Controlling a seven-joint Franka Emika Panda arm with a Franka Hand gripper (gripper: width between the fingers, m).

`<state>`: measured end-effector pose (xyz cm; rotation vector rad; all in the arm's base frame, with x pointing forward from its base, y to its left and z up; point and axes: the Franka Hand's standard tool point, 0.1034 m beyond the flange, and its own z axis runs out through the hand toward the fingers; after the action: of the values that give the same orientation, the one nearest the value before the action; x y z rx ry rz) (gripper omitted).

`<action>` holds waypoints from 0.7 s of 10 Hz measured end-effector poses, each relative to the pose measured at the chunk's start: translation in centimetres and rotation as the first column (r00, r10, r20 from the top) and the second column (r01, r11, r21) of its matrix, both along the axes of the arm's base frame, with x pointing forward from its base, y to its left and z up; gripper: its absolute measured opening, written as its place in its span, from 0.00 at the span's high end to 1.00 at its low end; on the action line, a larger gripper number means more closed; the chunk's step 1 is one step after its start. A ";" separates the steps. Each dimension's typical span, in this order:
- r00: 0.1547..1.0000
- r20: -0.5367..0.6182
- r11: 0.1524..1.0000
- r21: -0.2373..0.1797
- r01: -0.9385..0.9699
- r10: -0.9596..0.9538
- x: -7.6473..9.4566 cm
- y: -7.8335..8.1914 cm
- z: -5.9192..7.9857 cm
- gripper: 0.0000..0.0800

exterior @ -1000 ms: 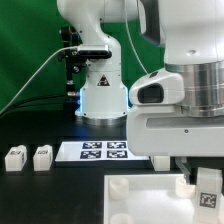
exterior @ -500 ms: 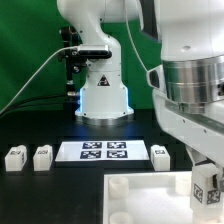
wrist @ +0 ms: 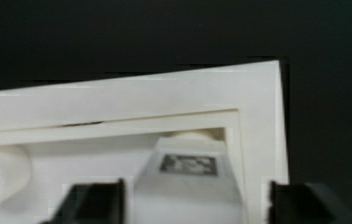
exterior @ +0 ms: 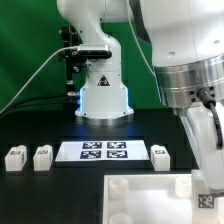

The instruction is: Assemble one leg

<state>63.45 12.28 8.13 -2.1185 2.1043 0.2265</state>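
Observation:
My gripper [wrist: 199, 198] is open around a leg [wrist: 191, 168], a small white post with a black-and-white tag. Its dark fingers [wrist: 98, 200] stand either side of the leg. The leg points down at the corner of the large white panel [wrist: 102, 110], its far end at a corner socket. In the exterior view the leg [exterior: 213, 184] shows at the lower right under the arm, over the panel's [exterior: 145, 203] right corner. Three more legs stand on the table: two on the exterior view's left [exterior: 15, 158] [exterior: 42, 157] and one right of centre [exterior: 160, 156].
The marker board [exterior: 95, 151] lies flat behind the panel, between the loose legs. The robot's base [exterior: 102, 95] stands at the back, with cables to its left. A round socket [exterior: 118, 187] shows at the panel's left corner.
The wrist has turned and the arm has swung toward the exterior view's left. The leg has stayed over the panel's right corner, shifting slightly lower.

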 end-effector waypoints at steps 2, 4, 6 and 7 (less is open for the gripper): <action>0.957 0.057 0.959 -0.029 -0.282 0.283 -0.9 0.7 -0.9 0.23; 0.801 0.104 0.808 -0.056 -0.587 0.590 -0.9 0.4 -0.7 0.20; 0.658 0.134 0.669 -0.080 -0.739 0.741 -0.9 0.3 -0.7 0.19; 0.594 0.141 0.608 -0.091 -0.789 0.792 -0.9 0.3 -0.7 0.19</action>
<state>62.56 12.55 7.43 -2.8256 0.9185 0.1015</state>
